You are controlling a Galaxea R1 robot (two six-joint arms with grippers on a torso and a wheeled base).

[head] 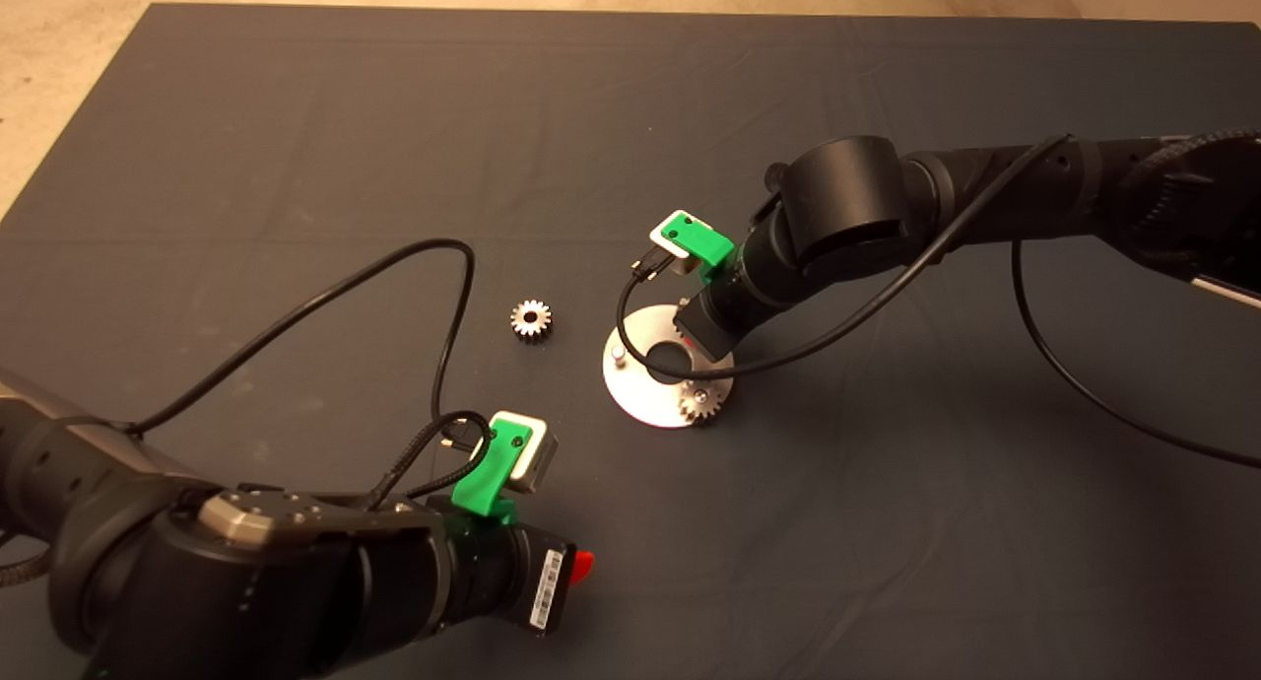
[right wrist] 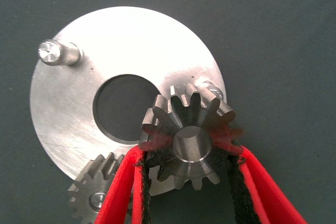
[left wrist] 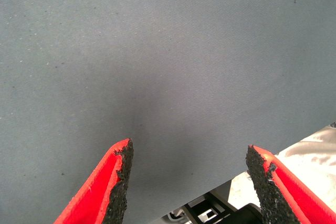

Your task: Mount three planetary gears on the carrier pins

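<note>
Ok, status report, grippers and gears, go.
Right gripper shut on second gear, held over carrier plate. One gear already on a pin, third gear loose on mat. Left gripper open, idle. Nothing blocking.

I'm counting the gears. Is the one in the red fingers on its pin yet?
Not yet. The right gripper holds the gear above the round plate, beside a pin whose top shows past its teeth.

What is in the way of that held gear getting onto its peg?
Nothing visible. The right gripper holds a gear just above the plate, beside a bare pin; another gear sits apart.
</note>
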